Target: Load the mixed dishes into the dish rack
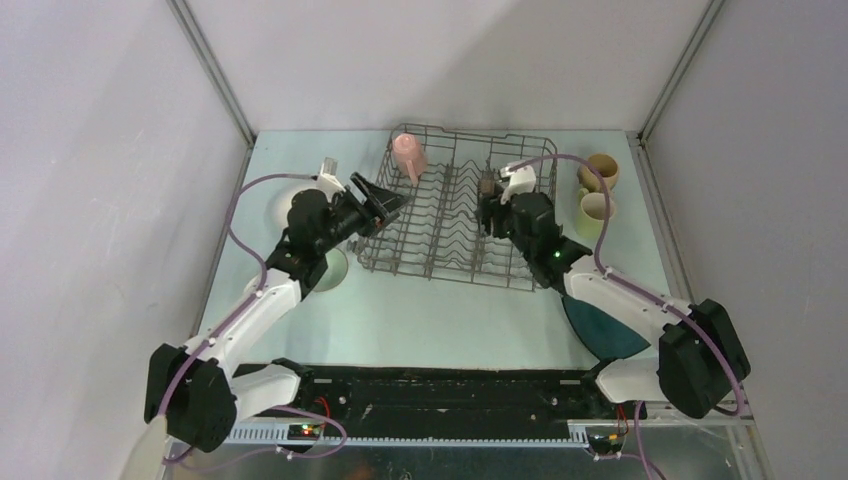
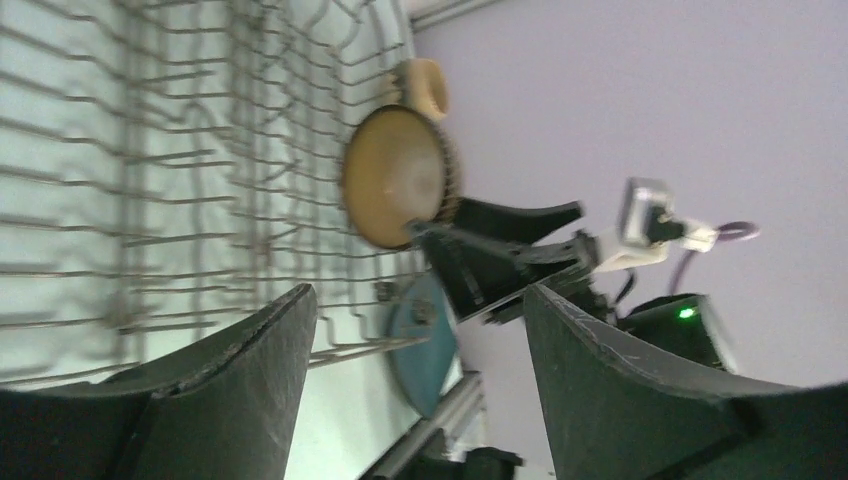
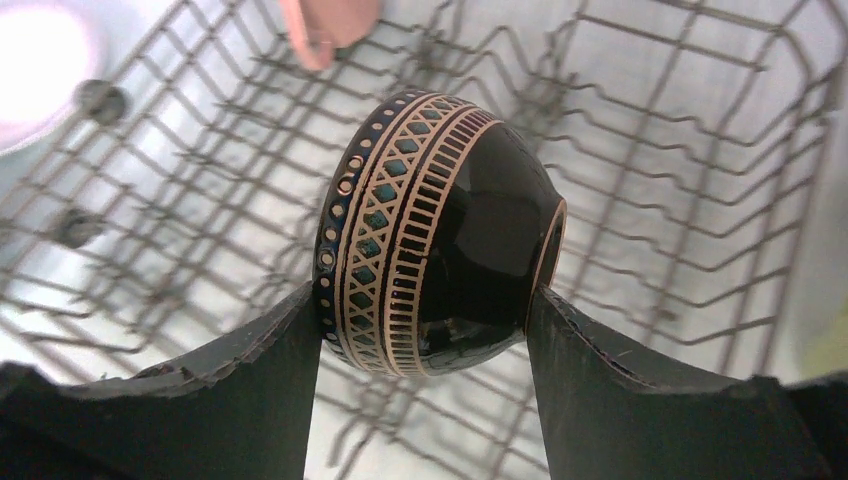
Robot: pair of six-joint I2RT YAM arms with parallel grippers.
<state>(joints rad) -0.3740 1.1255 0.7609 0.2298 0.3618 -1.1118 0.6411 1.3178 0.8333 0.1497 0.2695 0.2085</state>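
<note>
The grey wire dish rack [image 1: 455,215] sits at the middle of the table. A pink mug [image 1: 409,157] stands inside its far left corner. My right gripper [image 1: 490,207] hovers over the rack's right half, shut on a dark brown bowl [image 3: 440,260] with tan patterned bands. The bowl is on edge, one fingertip on its rim and the other on its foot. My left gripper [image 1: 387,203] is open and empty at the rack's left side. In the left wrist view the bowl's [image 2: 395,175] tan inside faces the camera.
Tan mug [image 1: 601,168] and light-green mug [image 1: 594,212] stand right of the rack. A dark teal plate [image 1: 600,325] lies under my right arm. A white bowl [image 1: 288,203] and a pale green bowl [image 1: 335,268] sit by my left arm.
</note>
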